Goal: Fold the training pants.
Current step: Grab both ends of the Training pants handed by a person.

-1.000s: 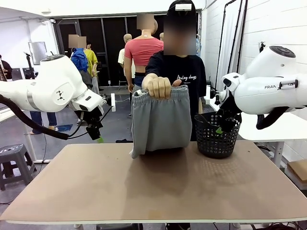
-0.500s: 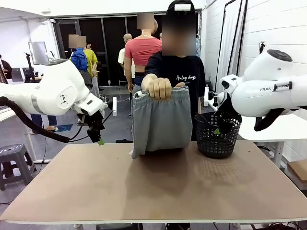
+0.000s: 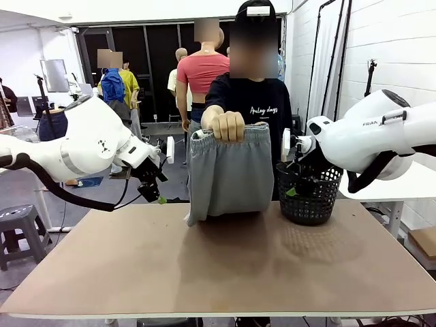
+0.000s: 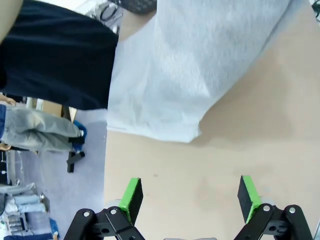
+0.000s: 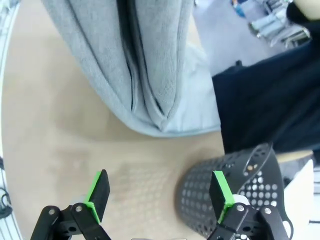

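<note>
A person's hand [image 3: 227, 125] holds soft, light grey training pants [image 3: 225, 174] hanging at the brown table's [image 3: 204, 272] twelve o'clock. The left gripper [image 4: 189, 184] at nine and the right gripper [image 5: 160, 181] at three hover with jaws spread, empty.

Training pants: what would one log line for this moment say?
training pants: hung from person's hand over table | left fingers: open, empty | right fingers: open, empty, beside basket

Count on inspection:

- Training pants [image 3: 228, 174]: one pair.
- Black mesh basket [image 3: 310, 197]: one, at three o'clock of the pants.
- Table [image 3: 218, 272]: one.
- Grippers: two, the left gripper [image 4: 190, 195] and the right gripper [image 5: 159, 192], each with two green pads [image 4: 132, 197].
- Person's hand [image 3: 227, 125] at the waistband: one seen.
- Stool [image 3: 17, 225]: one, at nine o'clock off the table.
</note>
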Controlling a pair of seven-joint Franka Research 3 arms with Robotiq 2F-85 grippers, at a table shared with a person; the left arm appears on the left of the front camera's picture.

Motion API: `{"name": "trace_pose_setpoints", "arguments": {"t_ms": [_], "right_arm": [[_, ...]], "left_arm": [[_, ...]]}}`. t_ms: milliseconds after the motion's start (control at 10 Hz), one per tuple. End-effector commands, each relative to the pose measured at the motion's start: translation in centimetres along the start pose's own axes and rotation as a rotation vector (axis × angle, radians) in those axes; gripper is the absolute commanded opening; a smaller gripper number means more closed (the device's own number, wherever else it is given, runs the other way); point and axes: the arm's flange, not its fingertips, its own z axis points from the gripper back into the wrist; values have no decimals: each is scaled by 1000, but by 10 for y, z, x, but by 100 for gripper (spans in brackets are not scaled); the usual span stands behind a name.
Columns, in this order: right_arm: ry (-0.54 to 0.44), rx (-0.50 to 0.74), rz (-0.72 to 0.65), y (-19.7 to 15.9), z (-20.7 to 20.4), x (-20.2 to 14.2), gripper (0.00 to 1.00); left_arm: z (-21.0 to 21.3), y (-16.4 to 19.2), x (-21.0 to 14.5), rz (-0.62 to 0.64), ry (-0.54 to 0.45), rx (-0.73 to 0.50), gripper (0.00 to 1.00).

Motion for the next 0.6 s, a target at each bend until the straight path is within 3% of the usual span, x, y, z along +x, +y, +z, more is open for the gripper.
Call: {"name": "trace_pose_setpoints", "arguments": {"t_ms": [0, 500], "right_arm": [[-145, -20, 12, 9, -12, -14, 100], [-287, 51, -7, 7, -31, -20, 100]], "left_arm": [[-10, 2, -8, 2, -115, -4, 100], [-14, 10, -8, 4, -222, -23, 100]]}}
